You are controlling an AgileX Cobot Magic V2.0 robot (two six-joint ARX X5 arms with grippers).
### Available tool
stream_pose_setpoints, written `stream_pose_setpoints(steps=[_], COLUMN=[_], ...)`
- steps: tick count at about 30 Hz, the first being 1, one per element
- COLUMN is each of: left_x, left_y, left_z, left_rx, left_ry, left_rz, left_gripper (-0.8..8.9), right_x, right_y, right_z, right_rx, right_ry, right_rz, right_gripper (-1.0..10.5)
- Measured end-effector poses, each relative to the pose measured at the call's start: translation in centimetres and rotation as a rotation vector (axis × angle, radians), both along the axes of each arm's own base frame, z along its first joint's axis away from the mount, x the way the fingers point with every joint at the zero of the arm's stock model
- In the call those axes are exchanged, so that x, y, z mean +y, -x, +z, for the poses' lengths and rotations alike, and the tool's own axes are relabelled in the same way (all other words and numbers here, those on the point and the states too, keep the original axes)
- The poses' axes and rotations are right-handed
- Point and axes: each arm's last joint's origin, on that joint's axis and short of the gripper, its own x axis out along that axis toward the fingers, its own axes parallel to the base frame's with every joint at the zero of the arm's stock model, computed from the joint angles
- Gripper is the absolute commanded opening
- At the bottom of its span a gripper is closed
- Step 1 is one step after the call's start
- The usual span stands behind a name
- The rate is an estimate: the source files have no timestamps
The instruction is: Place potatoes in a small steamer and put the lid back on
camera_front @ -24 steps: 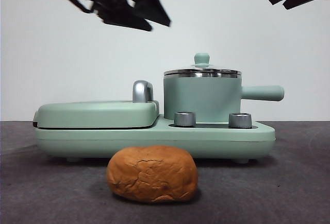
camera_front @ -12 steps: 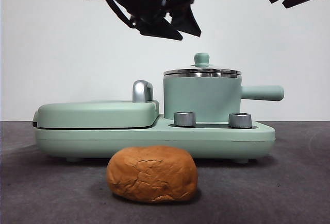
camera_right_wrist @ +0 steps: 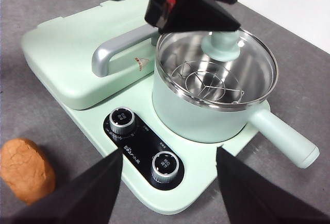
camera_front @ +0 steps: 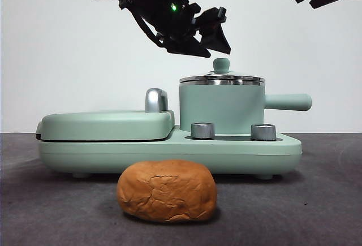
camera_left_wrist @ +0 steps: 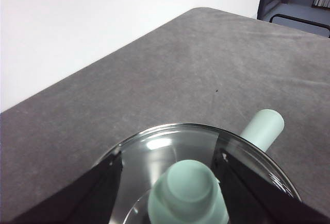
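Observation:
The bread roll [camera_front: 167, 190], orange-brown and cracked, lies on the grey table in front of the appliance; the right wrist view also catches the bread roll [camera_right_wrist: 26, 170]. The mint-green steamer [camera_front: 222, 108] stands on the appliance's right side, with the glass lid [camera_front: 222, 79] on it. My left gripper [camera_front: 210, 49] hangs just above and left of the lid knob [camera_front: 221, 64]. In the left wrist view the left gripper [camera_left_wrist: 169, 154] is open, its jaws on either side of the knob [camera_left_wrist: 188, 193] without touching it. My right gripper [camera_right_wrist: 169, 152] is open, empty and held high over the appliance.
The flat mint-green griddle cover [camera_front: 106, 125] with a steel handle [camera_front: 156, 99] fills the appliance's left half. Two dials [camera_front: 202, 130] sit on the base in front of the steamer. The steamer's side handle [camera_front: 288, 102] points right. A wire rack [camera_right_wrist: 206, 82] shows through the lid.
The left gripper has moved right and down, from above the griddle to just over the lid knob. The bread roll, lid and right arm have not moved.

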Motion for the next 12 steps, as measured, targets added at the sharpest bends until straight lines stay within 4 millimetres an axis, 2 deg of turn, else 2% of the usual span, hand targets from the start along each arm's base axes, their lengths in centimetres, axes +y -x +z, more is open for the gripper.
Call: stream_pose_setpoints(steps=[12], left_x=[-0.6], left_y=[-0.3], left_z=[-1.4], left_rx=[0.025], left_ry=[-0.016], left_rz=[-0.006], left_gripper=[2.88], right_x=[0.0], right_y=[0.0], right_z=[0.0], right_rx=[0.000], right_ry=[0.000], right_rz=[0.000], right_gripper=[2.9])
